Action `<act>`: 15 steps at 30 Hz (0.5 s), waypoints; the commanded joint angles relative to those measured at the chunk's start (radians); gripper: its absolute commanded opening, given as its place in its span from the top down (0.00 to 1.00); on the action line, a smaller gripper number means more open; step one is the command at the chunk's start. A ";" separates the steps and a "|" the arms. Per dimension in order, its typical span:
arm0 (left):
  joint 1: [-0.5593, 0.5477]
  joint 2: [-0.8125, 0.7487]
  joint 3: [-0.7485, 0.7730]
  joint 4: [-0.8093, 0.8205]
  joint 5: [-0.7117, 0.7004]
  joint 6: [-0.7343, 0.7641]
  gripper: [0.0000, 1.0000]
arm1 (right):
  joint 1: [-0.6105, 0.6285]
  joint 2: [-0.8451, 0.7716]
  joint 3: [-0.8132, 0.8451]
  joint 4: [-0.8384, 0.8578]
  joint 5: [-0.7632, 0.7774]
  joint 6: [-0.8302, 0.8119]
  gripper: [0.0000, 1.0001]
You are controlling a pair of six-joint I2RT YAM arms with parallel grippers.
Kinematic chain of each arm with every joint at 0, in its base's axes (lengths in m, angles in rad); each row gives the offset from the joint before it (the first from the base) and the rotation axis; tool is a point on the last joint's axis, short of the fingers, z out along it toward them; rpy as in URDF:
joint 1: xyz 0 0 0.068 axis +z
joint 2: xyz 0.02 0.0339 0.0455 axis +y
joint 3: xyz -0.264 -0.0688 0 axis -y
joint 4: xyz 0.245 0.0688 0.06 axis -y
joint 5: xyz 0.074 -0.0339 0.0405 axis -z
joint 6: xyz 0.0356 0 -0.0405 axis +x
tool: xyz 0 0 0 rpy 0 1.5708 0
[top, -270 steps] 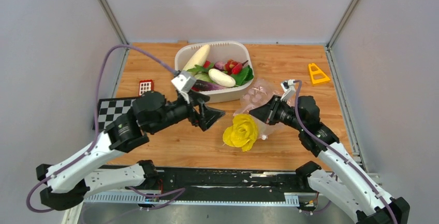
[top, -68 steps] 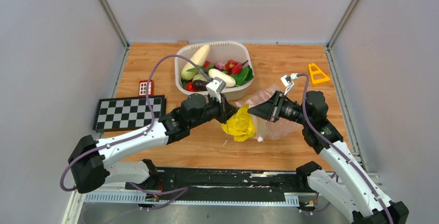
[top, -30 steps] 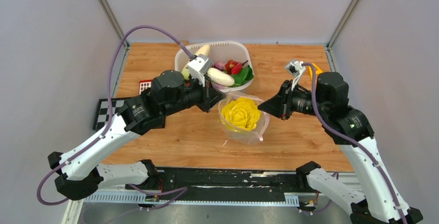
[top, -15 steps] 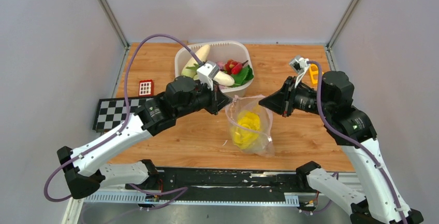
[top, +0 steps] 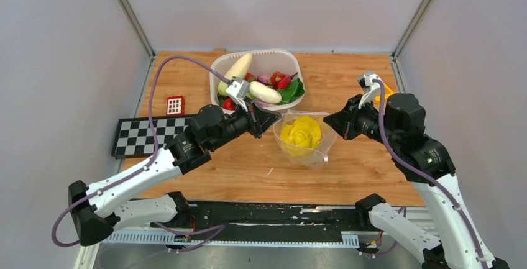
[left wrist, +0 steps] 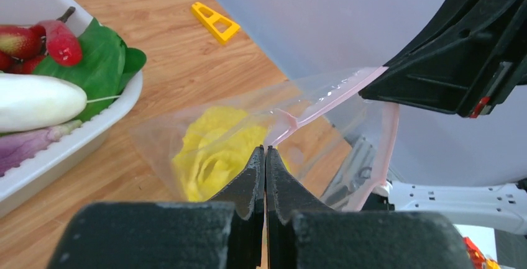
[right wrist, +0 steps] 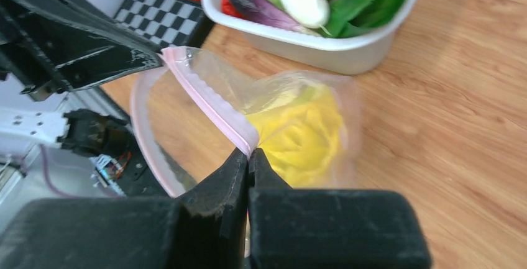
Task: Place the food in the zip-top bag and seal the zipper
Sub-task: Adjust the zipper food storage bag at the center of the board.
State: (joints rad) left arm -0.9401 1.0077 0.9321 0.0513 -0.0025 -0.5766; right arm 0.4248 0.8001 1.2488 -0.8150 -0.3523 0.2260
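Note:
The clear zip-top bag (top: 302,141) hangs open-mouthed between my two grippers above the wooden table, with the yellow cabbage (top: 301,132) inside it. My left gripper (top: 271,118) is shut on the bag's left rim. My right gripper (top: 328,122) is shut on the right rim, pinching the pink zipper (right wrist: 214,111). The zipper strip (left wrist: 329,98) is parted, both sides bowed apart. The cabbage (left wrist: 214,151) shows through the plastic in the left wrist view. The rest of the food (top: 266,91), with a white radish (top: 236,68), lies in the white tub (top: 283,54) behind the bag.
A checkerboard (top: 148,134) lies at the left, a small red block (top: 175,104) beyond it. A yellow triangular piece (left wrist: 214,22) sits at the far right of the table. The tub's near wall (right wrist: 323,48) stands close behind the bag.
Both grippers have shifted toward the tub with the bag held between them. The bag's mouth has spread wider and the cabbage now sits higher, facing up.

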 commanded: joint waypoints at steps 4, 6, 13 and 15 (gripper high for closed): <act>0.031 0.174 0.128 0.029 -0.027 0.056 0.72 | -0.012 -0.023 0.048 0.015 0.343 -0.027 1.00; 0.030 0.205 0.177 0.014 -0.033 0.075 0.45 | -0.012 -0.024 0.079 0.011 0.443 -0.046 1.00; 0.036 0.176 0.220 -0.145 -0.108 0.173 0.15 | -0.012 0.010 0.173 -0.011 0.549 -0.101 1.00; 0.039 0.129 0.201 -0.181 -0.152 0.199 0.02 | -0.012 0.017 0.155 -0.003 0.496 -0.101 1.00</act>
State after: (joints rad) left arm -0.9108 1.2259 1.1152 -0.0429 -0.0650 -0.4603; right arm 0.4171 0.8066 1.3769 -0.8585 0.1154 0.1600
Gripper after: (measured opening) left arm 0.892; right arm 0.014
